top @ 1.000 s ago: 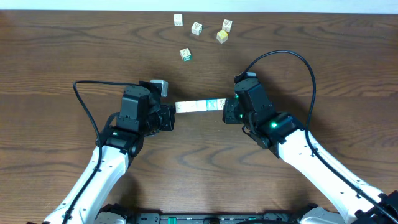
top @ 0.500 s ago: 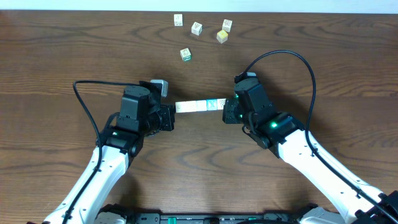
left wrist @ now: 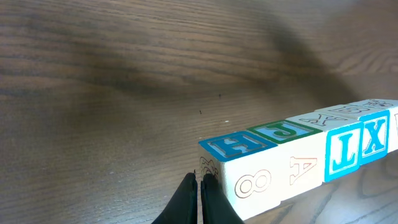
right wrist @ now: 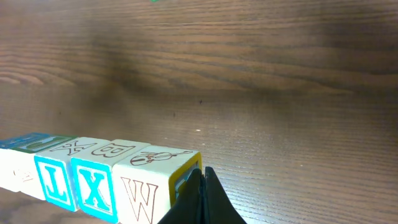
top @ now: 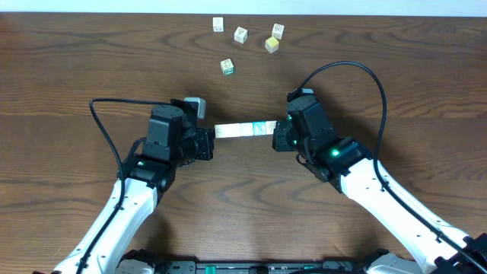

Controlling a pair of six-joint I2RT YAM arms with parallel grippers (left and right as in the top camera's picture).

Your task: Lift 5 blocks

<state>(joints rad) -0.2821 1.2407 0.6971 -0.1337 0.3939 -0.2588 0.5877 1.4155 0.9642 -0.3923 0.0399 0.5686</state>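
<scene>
Row of five pale wooden alphabet cubes (top: 245,129) hangs end to end btw the two arms, mid dark wood desk (top: 68,61). Both closed, fingertips together: left end effector (left wrist: 199,198) & right end effector (right wrist: 203,191), each butted vs an end cube, nothing inside either. The squeeze from both ends is what keeps the row as one bar; prob. well clear of the desk, can't confirm. Legible side faces: 8, A, a blue L or J, blue X, W. Tops incl. green J, X, B, a music note on the yellow-edged cube. Five loose cubes (top: 240,34) lie well apart nr the far edge.
</scene>
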